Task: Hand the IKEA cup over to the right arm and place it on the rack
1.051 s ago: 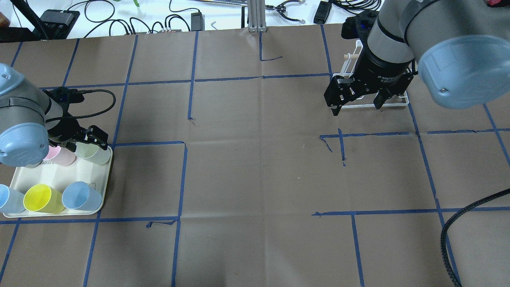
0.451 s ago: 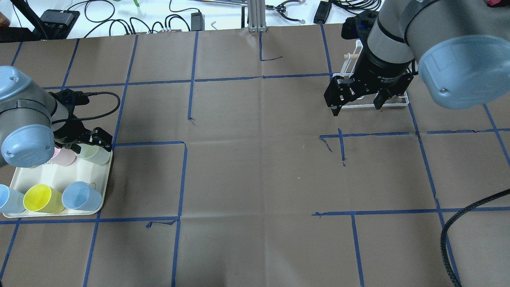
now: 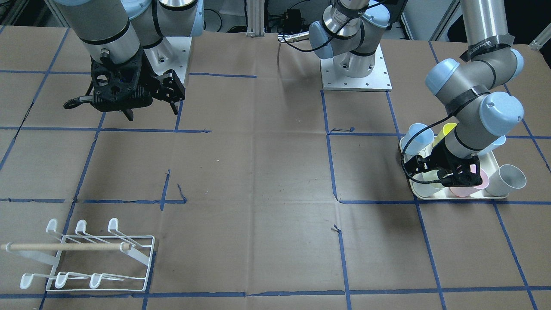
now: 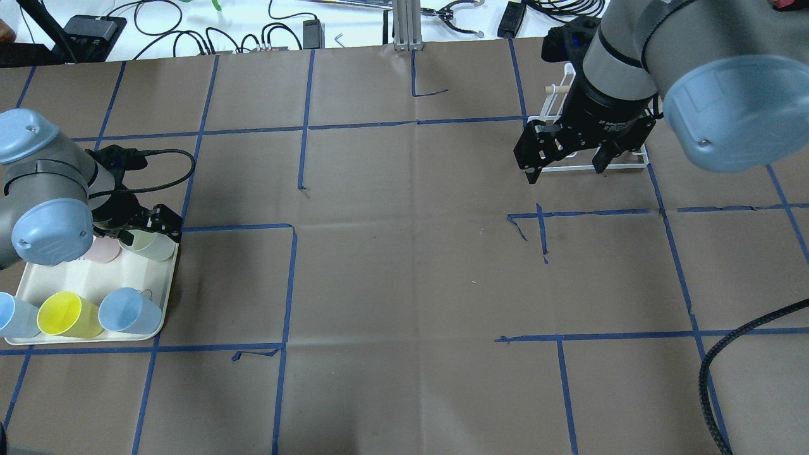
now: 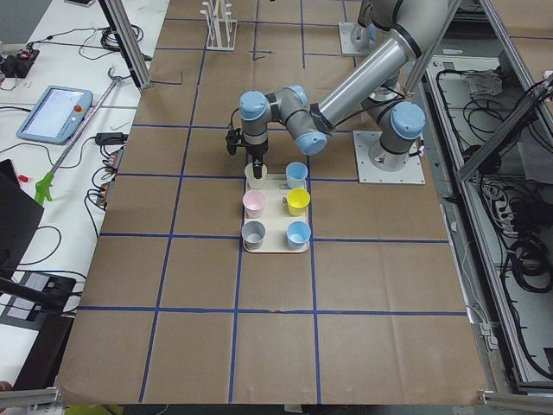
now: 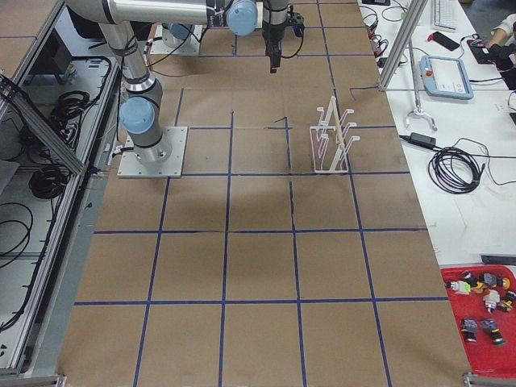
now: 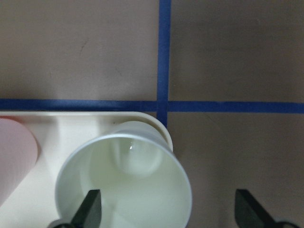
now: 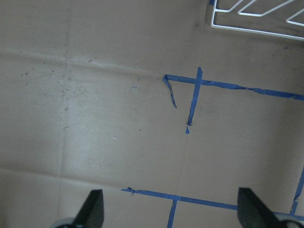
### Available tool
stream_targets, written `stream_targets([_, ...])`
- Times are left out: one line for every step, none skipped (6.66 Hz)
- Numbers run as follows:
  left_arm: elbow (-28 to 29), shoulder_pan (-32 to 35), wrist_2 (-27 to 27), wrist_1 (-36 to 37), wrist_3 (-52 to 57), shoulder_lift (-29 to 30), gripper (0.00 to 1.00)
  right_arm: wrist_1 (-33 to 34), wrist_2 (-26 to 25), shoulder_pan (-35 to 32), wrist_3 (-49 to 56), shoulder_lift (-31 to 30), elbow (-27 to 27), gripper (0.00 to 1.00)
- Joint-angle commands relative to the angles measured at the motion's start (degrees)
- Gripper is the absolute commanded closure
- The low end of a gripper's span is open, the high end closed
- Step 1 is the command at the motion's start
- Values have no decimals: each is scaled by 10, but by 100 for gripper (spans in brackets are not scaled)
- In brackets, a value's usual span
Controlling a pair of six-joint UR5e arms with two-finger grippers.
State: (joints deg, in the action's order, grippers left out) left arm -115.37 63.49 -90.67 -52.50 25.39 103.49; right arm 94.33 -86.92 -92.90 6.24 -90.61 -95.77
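A pale green-white cup (image 4: 152,246) stands at the far right corner of the cream tray (image 4: 95,278). My left gripper (image 4: 146,232) is open and low over this cup. In the left wrist view one fingertip (image 7: 90,209) is inside the cup (image 7: 123,185) and the other is outside, so the jaws straddle its right wall. My right gripper (image 4: 564,172) is open and empty, held high above the table. The white wire rack (image 3: 86,258) with its wooden dowel stands beyond that gripper, partly hidden in the overhead view.
The tray also holds a pink cup (image 4: 101,251), a yellow cup (image 4: 63,314), two blue cups (image 4: 129,311) and a greyish cup (image 3: 510,178). Blue tape lines cross the brown table cover. Cables lie along the far edge.
My left arm has shifted a little to the right and settled lower over the pale cup. The right arm has not moved.
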Motion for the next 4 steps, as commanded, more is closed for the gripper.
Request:
stream_targets([3, 0, -1, 1, -1, -2, 50, 1, 1, 2, 0, 0, 1, 0])
stream_targets([3, 0, -1, 0, -1, -2, 85, 1, 1, 0, 0, 0, 0, 0])
stream_targets([3, 0, 3, 0, -1, -3, 100, 1, 2, 0, 0, 0, 0, 0])
stream_targets([3, 0, 8, 0, 0, -4, 100, 1, 2, 0, 0, 1, 0, 0])
